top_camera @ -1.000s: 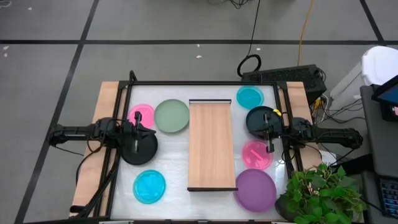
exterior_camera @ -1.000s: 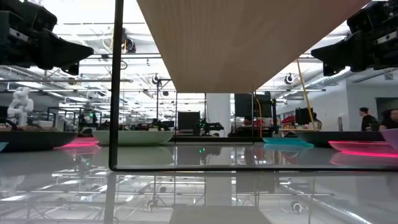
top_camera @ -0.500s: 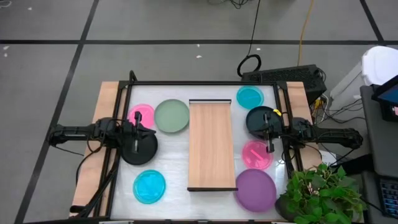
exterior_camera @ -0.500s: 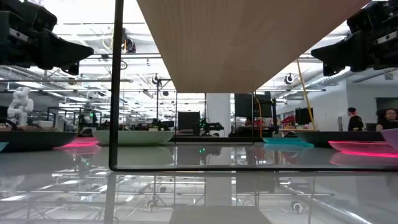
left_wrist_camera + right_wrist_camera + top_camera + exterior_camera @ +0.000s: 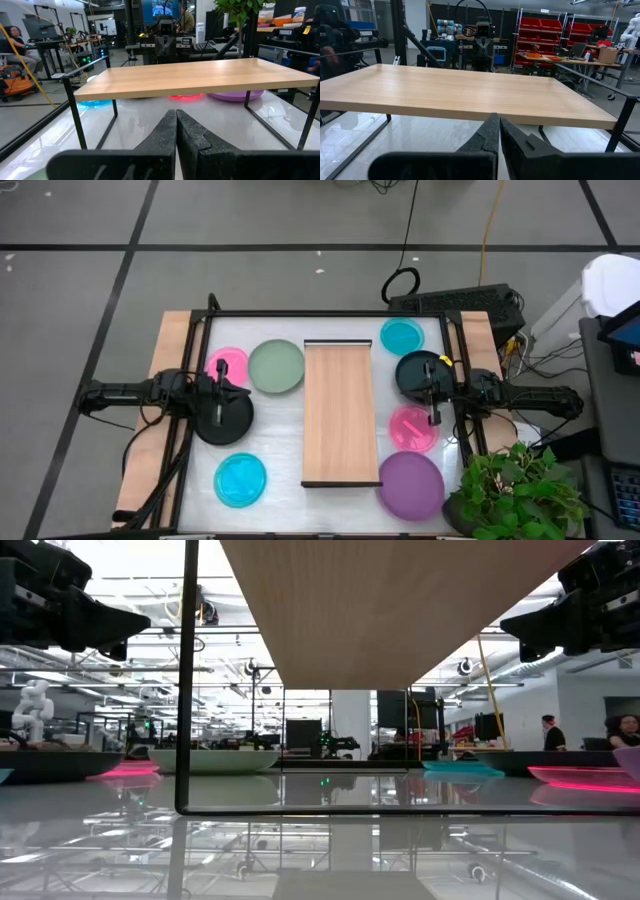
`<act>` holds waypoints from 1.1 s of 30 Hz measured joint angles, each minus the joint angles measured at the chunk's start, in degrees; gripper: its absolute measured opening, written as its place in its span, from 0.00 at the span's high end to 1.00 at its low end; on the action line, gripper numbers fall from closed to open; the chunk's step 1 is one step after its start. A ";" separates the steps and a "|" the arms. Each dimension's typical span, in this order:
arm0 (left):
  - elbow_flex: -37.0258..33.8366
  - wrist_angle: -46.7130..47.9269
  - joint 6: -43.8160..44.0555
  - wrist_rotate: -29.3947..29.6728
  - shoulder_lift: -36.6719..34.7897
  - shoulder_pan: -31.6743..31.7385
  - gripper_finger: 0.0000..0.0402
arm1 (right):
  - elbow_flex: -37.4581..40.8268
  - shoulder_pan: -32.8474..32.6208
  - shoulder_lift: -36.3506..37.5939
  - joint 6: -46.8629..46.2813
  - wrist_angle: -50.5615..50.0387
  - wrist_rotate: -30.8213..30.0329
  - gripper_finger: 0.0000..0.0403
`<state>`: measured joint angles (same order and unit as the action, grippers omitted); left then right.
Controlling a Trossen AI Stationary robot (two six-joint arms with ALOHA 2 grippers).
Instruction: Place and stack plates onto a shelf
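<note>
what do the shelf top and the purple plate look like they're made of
Shelf top: light wood or wood-look laminate, matte, with straight grain lines along its length. Purple plate: probably plastic, given its uniform colour, smooth surface and soft sheen.

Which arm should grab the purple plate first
Right, probably. The purple plate lies on the right gripper's side of the shelf, while the left gripper sits across it over a black plate.
</note>
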<state>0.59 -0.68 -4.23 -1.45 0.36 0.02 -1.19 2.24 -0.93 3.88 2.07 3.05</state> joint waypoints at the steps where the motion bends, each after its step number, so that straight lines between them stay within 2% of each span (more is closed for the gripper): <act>1: 0.00 0.00 -0.02 0.00 0.00 0.01 0.99 | 0.02 0.02 0.00 0.00 0.00 -0.02 1.00; 11: 0.00 0.01 0.00 0.01 -0.01 -0.01 0.99 | 0.01 0.00 0.02 -3.29 0.02 -0.02 1.00; 15: 0.01 0.01 -0.01 0.02 -0.02 0.00 0.99 | 0.00 0.01 0.00 -1.66 0.51 -0.04 1.00; 19: -0.01 0.00 0.00 0.00 0.00 0.01 0.99 | -0.53 0.00 -0.02 -4.38 1.09 -1.64 1.00; 33: 0.01 0.00 -0.02 0.02 -0.01 0.01 0.99 | -11.88 0.00 -9.75 -7.74 -0.90 -1.53 1.00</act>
<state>0.60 -0.69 -4.25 -1.43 0.35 0.03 -13.07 2.24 -10.68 -3.86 1.17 1.52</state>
